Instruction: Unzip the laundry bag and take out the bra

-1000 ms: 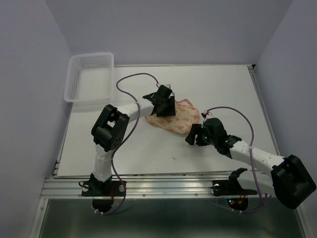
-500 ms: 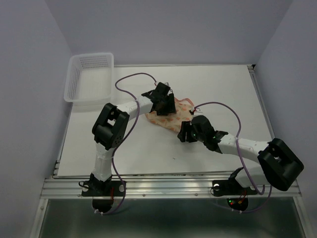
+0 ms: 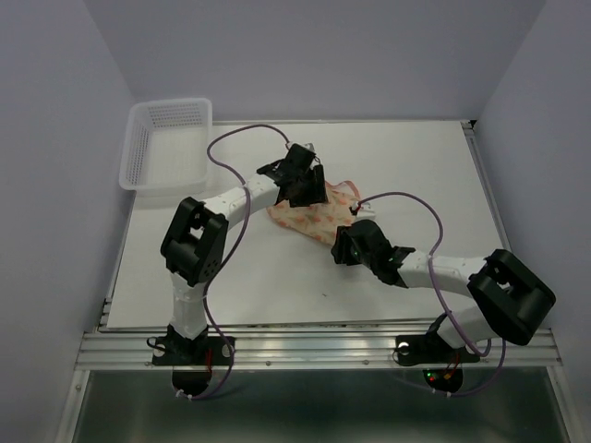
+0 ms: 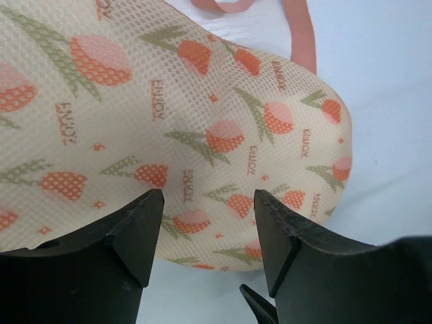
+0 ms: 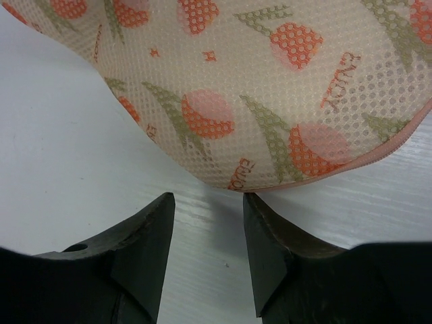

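The laundry bag (image 3: 319, 218) is a peach mesh pouch with orange print, lying zipped on the white table. It fills the left wrist view (image 4: 169, 115), where its pink loop (image 4: 300, 34) shows at the top, and the right wrist view (image 5: 270, 81). My left gripper (image 3: 303, 189) is open over the bag's far left end, its jaws hovering above the fabric (image 4: 209, 223). My right gripper (image 3: 343, 245) is open just off the bag's near right edge (image 5: 206, 202), above bare table. The bra is hidden.
A white plastic mesh basket (image 3: 168, 143) stands at the table's far left corner. Purple cables (image 3: 242, 143) arc from both arms over the table. The table's metal front rail (image 3: 314, 343) runs along the near edge.
My right gripper has moved left and forward up to the bag's near edge. My left gripper has shifted slightly further back over the bag's far end.
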Motion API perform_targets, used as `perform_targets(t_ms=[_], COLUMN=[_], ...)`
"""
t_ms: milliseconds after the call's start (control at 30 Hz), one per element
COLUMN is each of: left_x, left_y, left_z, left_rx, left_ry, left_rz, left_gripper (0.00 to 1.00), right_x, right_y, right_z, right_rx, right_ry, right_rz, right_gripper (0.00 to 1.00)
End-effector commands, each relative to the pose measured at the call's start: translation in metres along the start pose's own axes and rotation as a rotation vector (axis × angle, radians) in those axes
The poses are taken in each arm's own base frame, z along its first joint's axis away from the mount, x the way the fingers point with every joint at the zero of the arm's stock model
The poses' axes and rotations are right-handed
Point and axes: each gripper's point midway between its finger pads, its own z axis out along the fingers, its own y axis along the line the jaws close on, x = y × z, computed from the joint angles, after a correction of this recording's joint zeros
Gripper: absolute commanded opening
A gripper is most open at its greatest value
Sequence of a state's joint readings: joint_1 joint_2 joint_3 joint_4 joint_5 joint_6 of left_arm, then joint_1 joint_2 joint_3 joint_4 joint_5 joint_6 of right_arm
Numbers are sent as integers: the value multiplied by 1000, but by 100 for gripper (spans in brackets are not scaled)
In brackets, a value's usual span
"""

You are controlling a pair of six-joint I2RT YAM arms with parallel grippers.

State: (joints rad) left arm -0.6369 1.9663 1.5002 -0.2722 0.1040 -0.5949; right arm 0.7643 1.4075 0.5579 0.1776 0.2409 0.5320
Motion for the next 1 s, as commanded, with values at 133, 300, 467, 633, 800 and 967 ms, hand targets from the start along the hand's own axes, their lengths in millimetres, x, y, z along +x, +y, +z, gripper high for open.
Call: perform_targets(t_ms=[133,300,467,633,800,967], left_x=[1,14,17,20,24,25], left_y=[-16,-17,-20,-23,-22,-22], left_z=[-24,-3,15,20,20,20], left_rx=[59,63,59,67,63,59], left_ry=[-26,8,29,44,59,73], left_rz=[64,78,74,62,55,60], left_gripper=[68,68,67,66,66,66], right_x=[-16,-14,-16,-15,-11,-10], right_y=[3,5,2,2,-2,-9], right_z=[8,11,12,13,19,23], right_rx=[13,10,26,38,54,92], right_ry=[-106,-116,-129,-135,-137,-152], right_rz=[29,35,44,42,45,48], right_gripper=[49,47,45,43,40,39])
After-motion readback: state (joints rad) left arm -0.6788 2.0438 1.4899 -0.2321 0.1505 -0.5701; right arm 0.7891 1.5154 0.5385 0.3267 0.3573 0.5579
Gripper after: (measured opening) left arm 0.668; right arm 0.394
